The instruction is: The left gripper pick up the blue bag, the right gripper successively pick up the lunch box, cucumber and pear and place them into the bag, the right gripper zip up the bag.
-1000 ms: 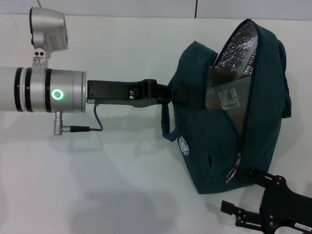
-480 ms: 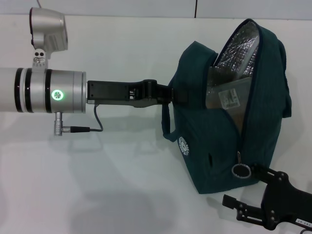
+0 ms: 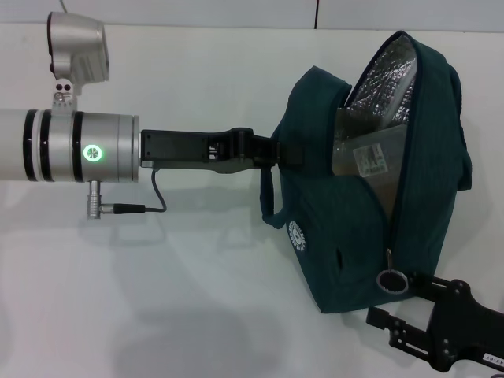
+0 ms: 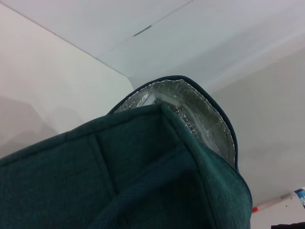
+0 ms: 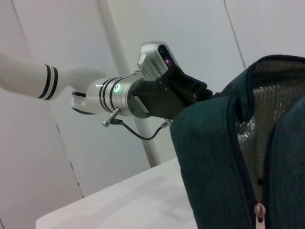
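Note:
The blue bag point(image 3: 370, 228) rests on the table, its top unzipped and the silver foil lining point(image 3: 386, 75) showing. The lunch box point(image 3: 368, 161) with its sticker lies inside the opening. My left gripper point(image 3: 285, 153) is shut on the bag's handle at its left side; the right wrist view shows it gripping there point(image 5: 198, 93). My right gripper point(image 3: 388, 298) is open at the bag's lower front corner, its upper finger point(image 3: 421, 281) touching the ring zipper pull point(image 3: 391, 280). The cucumber and pear are out of view.
The white table point(image 3: 157, 299) spreads under and left of the bag. My left arm's silver link point(image 3: 71, 146) spans the left half of the head view. The left wrist view shows the bag point(image 4: 143, 181) and its lining point(image 4: 190, 109).
My right gripper has closed in on the bag's lower corner. The ring zipper pull, hanging slanted before, now lies face-on against the upper finger. The left arm and bag held still.

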